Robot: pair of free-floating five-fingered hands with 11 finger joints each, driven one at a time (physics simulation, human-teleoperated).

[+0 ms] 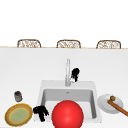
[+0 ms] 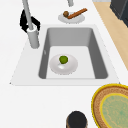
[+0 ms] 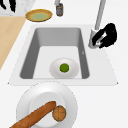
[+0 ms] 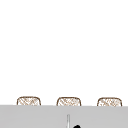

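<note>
My right hand (image 1: pixel 75 74) is just right of the grey faucet (image 1: pixel 67 72), behind the sink (image 1: pixel 93 86). Its fingers curl round the small handle at the faucet's base, as the right side view shows where the right hand (image 3: pixel 106 36) reaches toward the faucet (image 3: pixel 96 30). From the left, the right hand (image 2: pixel 25 22) is partly hidden behind the spout. My left hand (image 1: pixel 41 112) hangs over the sink's front left corner with relaxed fingers pointing down, holding nothing. A white bowl (image 3: pixel 71 71) with a green lime (image 3: pixel 64 67) lies in the basin.
A big red ball (image 1: pixel 67 114) covers the front of the sink in the front view. A yellow-rimmed plate (image 1: pixel 18 115) and a dark cup (image 1: pixel 18 96) stand at the left. A white plate (image 1: pixel 103 102) at the right carries a brown stick (image 1: pixel 118 108) and a small brown ball (image 1: pixel 112 98).
</note>
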